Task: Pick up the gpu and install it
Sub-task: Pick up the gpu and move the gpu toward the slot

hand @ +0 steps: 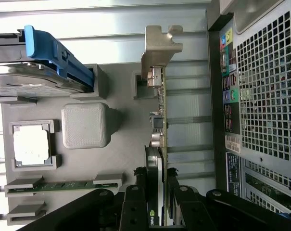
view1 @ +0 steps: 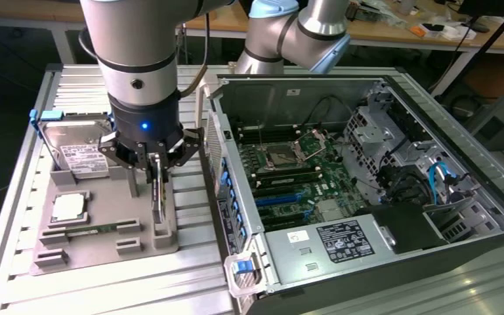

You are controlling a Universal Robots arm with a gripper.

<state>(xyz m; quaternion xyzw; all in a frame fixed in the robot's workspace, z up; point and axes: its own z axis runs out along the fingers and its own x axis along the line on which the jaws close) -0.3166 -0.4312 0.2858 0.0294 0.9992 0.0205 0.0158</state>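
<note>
Grey moulded plastic tray at the exterior view's left lies under the gpu, a thin green circuit card with a black cooler and a silver end bracket. It hangs on its edge above the tray's slots, just beside the open black computer case at the right. My gripper sits over the card's upper edge, and in the wrist view the two black fingers seem pressed against both faces, so I judge the card is pinched and already lifted. The step in hand is the pick-up. I think the lift called for a straight upward pull, so that the bracket would leave its slot without catching.
</note>
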